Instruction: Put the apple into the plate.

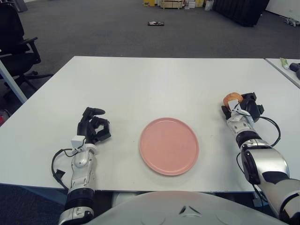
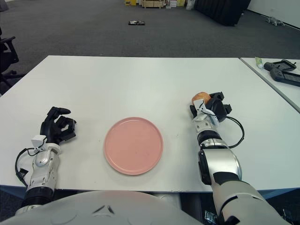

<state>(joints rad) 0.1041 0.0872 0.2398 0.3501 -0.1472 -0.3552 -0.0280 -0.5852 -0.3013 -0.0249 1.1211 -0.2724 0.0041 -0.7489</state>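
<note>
Right hand (image 1: pixel 240 108) sits at about 2 o'clock from the pink plate (image 1: pixel 169 146), its dark fingers wrapped around the apple (image 1: pixel 231 98), which shows only as an orange-tan curve above the knuckles; most of the fruit is hidden behind the hand, so whether it touches the table cannot be made out. A black cable loops from the right wrist toward the table's near-right side. Nearest the camera, a pale rounded part of the robot's own body fills the bottom edge and covers the table's front rim. Left hand (image 1: pixel 93 125) shows at 9 o'clock from the plate, well apart from it, fingers curled in on themselves and gripping nothing, with a thin black wire hanging off its forearm. The plate lies flat and bare near the front of the white table (image 1: pixel 140 84), with open tabletop between it and the apple-holding hand. Farther out, at 10 o'clock, a black office chair (image 1: pixel 14 42) is cut off by the left edge. At 2 o'clock a second table (image 2: pixel 276 75) carries a small green-and-white tube and a dark device, the latter partly cropped. Far across the grey carpet lie a small dark object (image 1: pixel 156 23) and some boxes at the top edge, too distant to identify.
</note>
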